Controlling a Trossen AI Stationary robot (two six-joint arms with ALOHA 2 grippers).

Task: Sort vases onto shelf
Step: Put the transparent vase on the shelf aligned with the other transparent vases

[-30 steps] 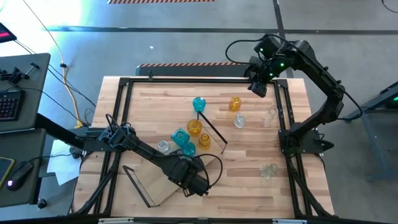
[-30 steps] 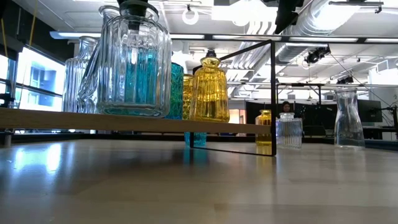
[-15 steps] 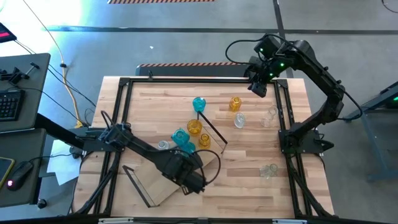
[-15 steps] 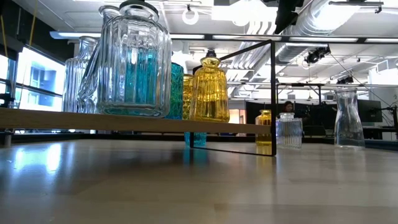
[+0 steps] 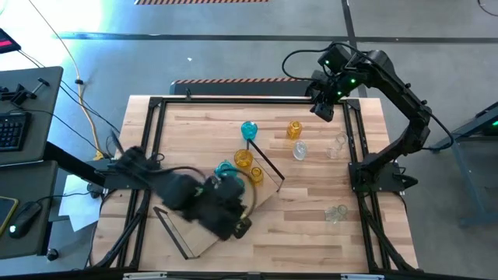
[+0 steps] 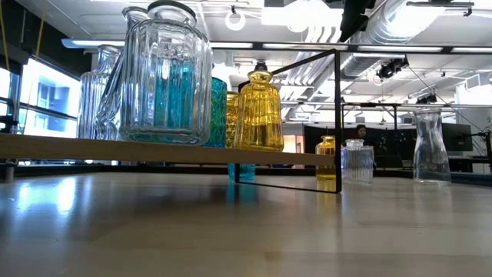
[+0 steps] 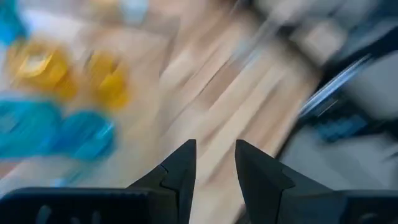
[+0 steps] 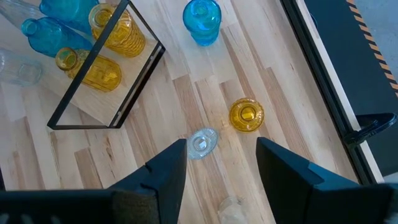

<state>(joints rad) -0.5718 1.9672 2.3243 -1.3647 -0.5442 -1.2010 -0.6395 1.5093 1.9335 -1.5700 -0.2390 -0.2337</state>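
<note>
The shelf (image 5: 204, 236) lies slantwise at the table's near left, with black wire frames at both ends. Teal (image 5: 226, 173), amber (image 5: 243, 159) and clear (image 5: 204, 183) vases stand on it. In the low view a big ribbed clear vase (image 6: 165, 77) and an amber one (image 6: 259, 111) stand on the board (image 6: 154, 151). My left gripper (image 7: 216, 155) hovers over the shelf's near part (image 5: 237, 225), blurred, open with nothing between its fingers. My right gripper (image 8: 221, 155) hangs open high over the far right (image 5: 325, 109), above a clear vase (image 8: 202, 142) and an amber vase (image 8: 247, 115).
Loose vases stand on the tabletop: teal (image 5: 249, 130), amber (image 5: 294, 128), clear (image 5: 299, 152), clear (image 5: 338, 144) and clear (image 5: 336, 211) near the right edge. A black frame (image 5: 156, 109) runs round the table. Bare wood lies at the near right.
My left gripper has risen off the mouth of the big clear vase on the shelf, swung a little toward the table's left and far side, and rolled. The vase stays upright on the board. My right arm has kept still.
</note>
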